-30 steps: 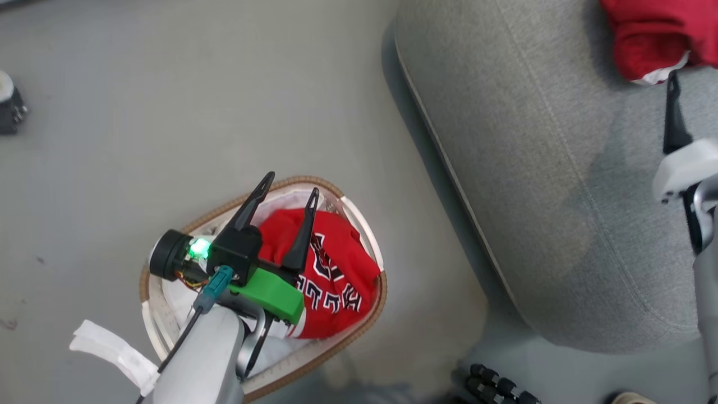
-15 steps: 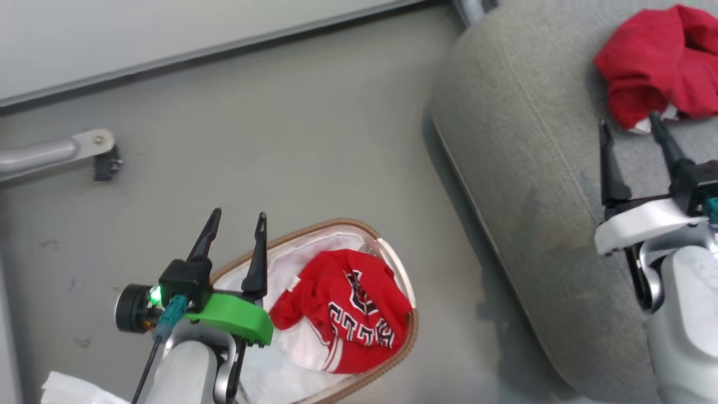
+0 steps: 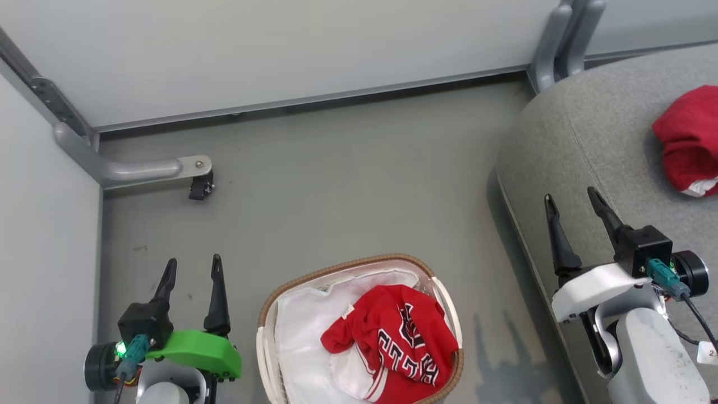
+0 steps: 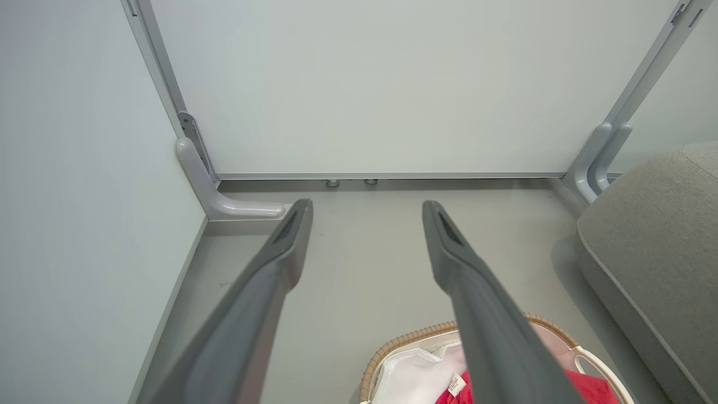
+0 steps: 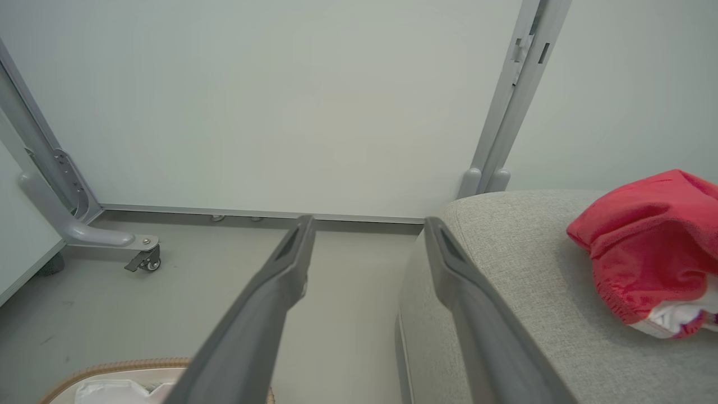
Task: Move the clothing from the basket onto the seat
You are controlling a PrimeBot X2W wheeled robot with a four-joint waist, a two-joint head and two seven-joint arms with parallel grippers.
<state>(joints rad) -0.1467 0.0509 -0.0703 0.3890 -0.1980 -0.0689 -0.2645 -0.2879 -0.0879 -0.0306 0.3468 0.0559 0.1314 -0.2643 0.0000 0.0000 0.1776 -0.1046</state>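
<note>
Left gripper (image 3: 193, 259) has backed out of the basket (image 3: 336, 266) to its 9 o'clock, empty, jaws wide.
Seat (image 3: 606, 146) at basket's 3 o'clock holds trimmed garment (image 3: 687, 140); lettered garment (image 3: 404, 336) sits in basket. Right gripper (image 3: 570, 194) wide, empty. Second pick pending: needs a gripper down onto a fold.

Both pale forearms are raised. The left fingers (image 3: 217, 303) point up, spread apart, green housing just behind them. The right fingers (image 3: 557, 235) are likewise parted, white housing behind.
</note>
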